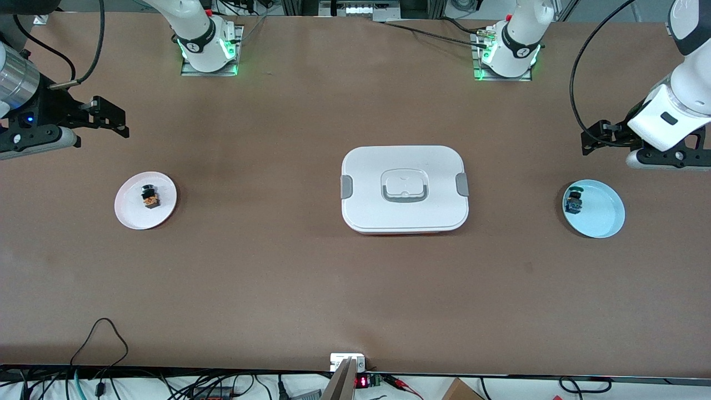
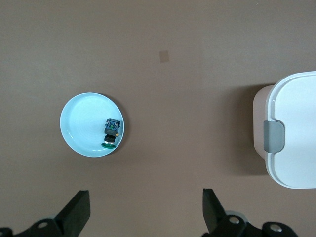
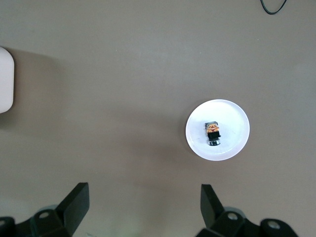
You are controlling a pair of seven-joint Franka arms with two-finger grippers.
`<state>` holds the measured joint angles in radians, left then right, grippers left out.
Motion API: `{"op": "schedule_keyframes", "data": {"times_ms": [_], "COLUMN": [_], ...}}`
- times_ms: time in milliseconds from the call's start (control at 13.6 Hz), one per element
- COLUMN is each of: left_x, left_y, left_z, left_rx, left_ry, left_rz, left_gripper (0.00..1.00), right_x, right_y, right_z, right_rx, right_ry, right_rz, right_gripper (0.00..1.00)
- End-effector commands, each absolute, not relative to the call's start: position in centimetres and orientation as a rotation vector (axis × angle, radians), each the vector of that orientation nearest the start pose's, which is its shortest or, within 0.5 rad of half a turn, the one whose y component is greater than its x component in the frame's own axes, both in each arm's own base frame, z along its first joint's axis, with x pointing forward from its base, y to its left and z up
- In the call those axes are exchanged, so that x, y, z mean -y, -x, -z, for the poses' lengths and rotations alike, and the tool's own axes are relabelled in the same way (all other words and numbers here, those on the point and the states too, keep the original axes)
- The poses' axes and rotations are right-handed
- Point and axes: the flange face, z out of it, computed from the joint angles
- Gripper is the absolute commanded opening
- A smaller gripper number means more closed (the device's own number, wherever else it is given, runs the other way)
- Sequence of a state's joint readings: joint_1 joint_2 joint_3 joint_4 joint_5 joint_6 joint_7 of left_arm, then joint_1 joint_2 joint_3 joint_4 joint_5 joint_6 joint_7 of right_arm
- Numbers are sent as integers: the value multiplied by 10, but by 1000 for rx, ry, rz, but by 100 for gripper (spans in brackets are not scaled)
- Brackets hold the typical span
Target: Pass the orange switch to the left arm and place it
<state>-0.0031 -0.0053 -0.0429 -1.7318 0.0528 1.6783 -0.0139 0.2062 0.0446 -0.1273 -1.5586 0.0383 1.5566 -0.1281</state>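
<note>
Table (image 1: 311, 289), brown and matte, holds box (image 1: 405, 189) between two plates.

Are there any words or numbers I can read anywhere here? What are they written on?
None can be read.
Orange switch, white plate, white box, blue-bodied switch and blue plate: no writing shows.
Small display at the table's edge nearest the front camera: red glowing digits, too small to read.
Round mark on each arm base: too small to read.

No legible text, label or brand anywhere; red display digits unreadable
</note>
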Motion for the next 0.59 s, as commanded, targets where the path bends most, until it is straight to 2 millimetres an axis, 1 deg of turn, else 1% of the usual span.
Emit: {"op": "schedule_keyframes", "data": {"times_ms": [0, 293, 440, 514], "left_x": [18, 19, 18, 18], "left_y": [-557, -556, -556, -556], "left_z": [-564, -564, -564, -564], "left_rx": [-77, -79, -77, -77], "left_ry": [3110, 3109, 3109, 3109], "left_rz": [-88, -95, -97, -97], "left_gripper": [100, 100, 100, 100], "right_x": [-49, -47, -49, -51], "right_y": [-562, -564, -562, -559], "right_z": [-615, -615, -614, -608], "right_rx": [307, 319, 329, 363], "right_ry": [3087, 3085, 3085, 3078], "right_rz": [-56, -50, -69, -99], "right_gripper": [100, 100, 100, 100]}}
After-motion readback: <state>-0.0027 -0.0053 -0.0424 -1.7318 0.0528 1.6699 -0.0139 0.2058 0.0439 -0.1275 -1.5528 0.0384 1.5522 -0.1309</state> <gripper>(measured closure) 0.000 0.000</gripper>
